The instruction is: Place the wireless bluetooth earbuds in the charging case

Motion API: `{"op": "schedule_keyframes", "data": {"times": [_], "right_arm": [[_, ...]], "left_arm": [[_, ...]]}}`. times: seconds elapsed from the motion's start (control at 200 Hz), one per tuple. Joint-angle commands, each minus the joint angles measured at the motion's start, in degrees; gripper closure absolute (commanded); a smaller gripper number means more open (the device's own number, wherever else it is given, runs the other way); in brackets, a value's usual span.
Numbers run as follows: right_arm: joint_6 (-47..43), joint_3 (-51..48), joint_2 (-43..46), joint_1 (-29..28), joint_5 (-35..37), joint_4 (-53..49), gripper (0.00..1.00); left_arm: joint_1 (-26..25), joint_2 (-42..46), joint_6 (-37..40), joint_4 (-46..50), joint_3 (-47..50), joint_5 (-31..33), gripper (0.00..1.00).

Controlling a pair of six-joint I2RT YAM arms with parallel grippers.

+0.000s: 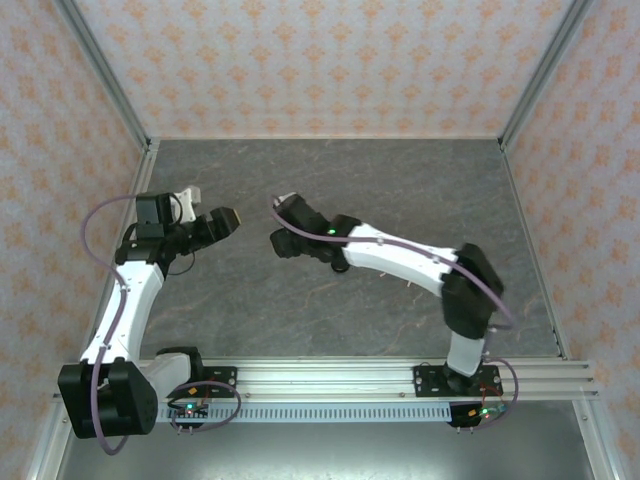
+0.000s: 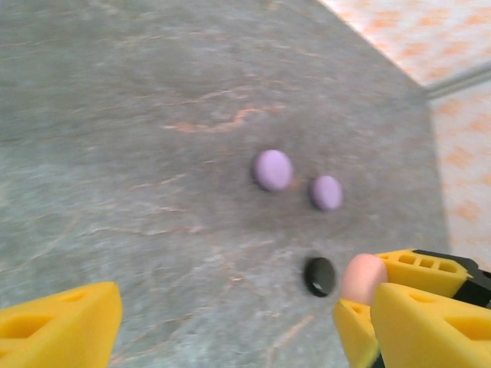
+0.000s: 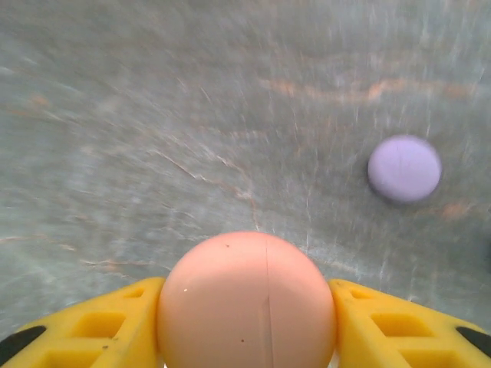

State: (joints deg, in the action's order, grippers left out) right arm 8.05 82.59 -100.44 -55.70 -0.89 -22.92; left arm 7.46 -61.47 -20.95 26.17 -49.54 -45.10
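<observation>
My right gripper (image 3: 245, 326) is shut on a pale pink round charging case (image 3: 245, 295), its yellow fingers (image 3: 100, 326) pressing both sides. In the left wrist view that pink case (image 2: 363, 277) shows at the lower right, held between the right gripper's fingers (image 2: 420, 266). My left gripper (image 2: 245, 333) is open and wide, with nothing between its fingers. In the top view the left gripper (image 1: 228, 218) and right gripper (image 1: 279, 243) face each other closely over the table's left middle. No stemmed earbuds are in view.
Two lilac round pucks (image 2: 273, 169) (image 2: 327, 192) lie side by side on the grey marbled table (image 2: 138, 153). A black puck (image 2: 319, 276) lies just left of the held pink case. One lilac puck (image 3: 404, 168) lies ahead and right of the right gripper. Patterned walls (image 1: 320, 60) enclose the table.
</observation>
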Motion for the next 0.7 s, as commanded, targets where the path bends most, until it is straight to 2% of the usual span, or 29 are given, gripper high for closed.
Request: {"op": "schedule_keyframes", "data": {"times": [0.0, 0.175, 0.365, 0.49, 0.696], "right_arm": [[-9.0, -6.2, 9.4, 0.4, -4.7, 10.4, 0.49], [-22.1, -14.4, 23.2, 0.5, -8.1, 14.1, 0.50], [-39.1, -23.5, 34.3, 0.5, -7.8, 19.7, 0.49], [-45.2, -24.6, 36.5, 0.7, -7.6, 19.1, 0.49], [-47.4, -23.5, 35.8, 0.8, -8.9, 18.2, 0.50]], "left_arm": [[-1.6, 1.7, 1.5, -1.9, -4.0, -11.1, 0.17], [-7.5, 3.6, 1.6, -1.4, -7.0, -16.0, 0.17], [-15.1, 5.7, 2.4, -2.8, -8.8, -15.2, 0.17], [-20.0, 5.7, 0.3, -7.6, -8.8, -14.2, 0.17], [-27.4, 2.4, 0.6, -10.9, -10.4, -12.5, 0.19]]}}
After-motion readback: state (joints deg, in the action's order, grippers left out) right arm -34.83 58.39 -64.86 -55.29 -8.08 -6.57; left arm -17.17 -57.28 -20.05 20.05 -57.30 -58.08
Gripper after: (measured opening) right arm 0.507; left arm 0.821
